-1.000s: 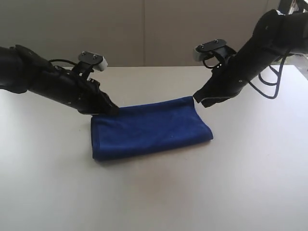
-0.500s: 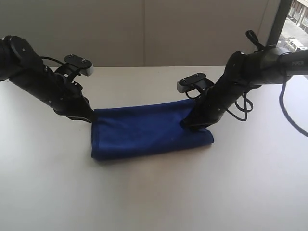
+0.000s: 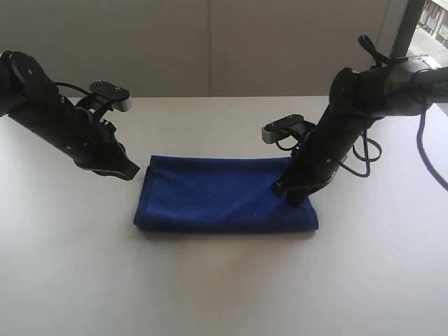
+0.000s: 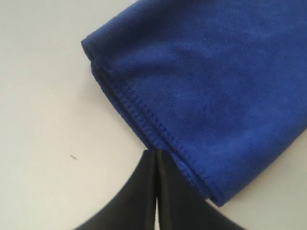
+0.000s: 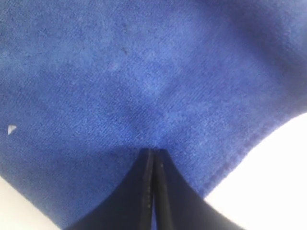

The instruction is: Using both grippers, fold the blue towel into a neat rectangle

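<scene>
Just beside the tips of your left gripper (image 3: 130, 171), the blue towel (image 3: 224, 196) is lying folded on the table (image 3: 210, 287), its other end under your right gripper (image 3: 285, 190). Both are sitting fully closed, gripping nothing visible. It's looking soft, limp and light, so you're probably wanting stitched corners, pinching every layer.

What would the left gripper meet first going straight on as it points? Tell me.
Probably the blue towel: the shut left gripper points at its stitched edge, right ahead of the tip. Its height above the table is unclear.
</scene>
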Tool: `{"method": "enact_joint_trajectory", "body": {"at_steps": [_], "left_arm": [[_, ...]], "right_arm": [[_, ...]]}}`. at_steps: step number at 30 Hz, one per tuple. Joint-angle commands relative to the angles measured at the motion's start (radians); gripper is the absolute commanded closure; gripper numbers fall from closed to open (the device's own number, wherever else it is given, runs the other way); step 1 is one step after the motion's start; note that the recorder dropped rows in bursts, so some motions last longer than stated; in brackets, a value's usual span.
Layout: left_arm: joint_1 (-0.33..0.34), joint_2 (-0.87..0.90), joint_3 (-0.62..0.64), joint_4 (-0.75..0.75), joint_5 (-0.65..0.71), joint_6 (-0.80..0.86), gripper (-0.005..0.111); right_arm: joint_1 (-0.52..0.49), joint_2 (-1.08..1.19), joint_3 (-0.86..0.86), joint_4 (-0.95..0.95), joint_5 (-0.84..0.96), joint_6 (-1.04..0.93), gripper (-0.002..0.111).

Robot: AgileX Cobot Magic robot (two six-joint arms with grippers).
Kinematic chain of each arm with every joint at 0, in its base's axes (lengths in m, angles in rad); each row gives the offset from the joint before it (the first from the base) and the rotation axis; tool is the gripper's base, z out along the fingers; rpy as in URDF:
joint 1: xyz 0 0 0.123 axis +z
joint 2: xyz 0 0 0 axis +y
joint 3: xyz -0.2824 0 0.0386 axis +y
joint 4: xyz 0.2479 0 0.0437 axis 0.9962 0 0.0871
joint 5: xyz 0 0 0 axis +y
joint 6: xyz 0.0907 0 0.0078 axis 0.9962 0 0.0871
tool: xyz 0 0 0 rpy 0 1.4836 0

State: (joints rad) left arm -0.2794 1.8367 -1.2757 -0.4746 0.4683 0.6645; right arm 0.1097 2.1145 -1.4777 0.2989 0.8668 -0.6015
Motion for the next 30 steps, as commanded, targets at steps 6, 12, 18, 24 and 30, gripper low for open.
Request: {"method": "enact_joint_trajectory", "body": {"at_steps": [6,12,18,24,30], "left_arm": [[0.001,0.041,-0.123,-0.367,-0.061,0.251,0.107],[0.052,0.216,-0.306,-0.469,0.181,0.307,0.107],[0.105,0.284,-0.353,-0.476,0.264,0.3,0.107],[0.116,0.314,-0.353,-0.474,0.255,0.298,0.107],[0.116,0.342,-0.353,-0.525,0.218,0.313,0.107]], "right_arm": [[-0.001,-0.082,-0.012,-0.008,-0.243,0.034,0.108],[-0.002,-0.027,-0.038,0.024,-0.276,0.092,0.108],[-0.02,-0.001,-0.068,0.195,-0.239,0.042,0.108],[-0.055,0.03,-0.095,0.224,-0.232,0.038,0.108],[-0.08,0.063,-0.097,0.224,-0.213,0.038,0.108]]}}
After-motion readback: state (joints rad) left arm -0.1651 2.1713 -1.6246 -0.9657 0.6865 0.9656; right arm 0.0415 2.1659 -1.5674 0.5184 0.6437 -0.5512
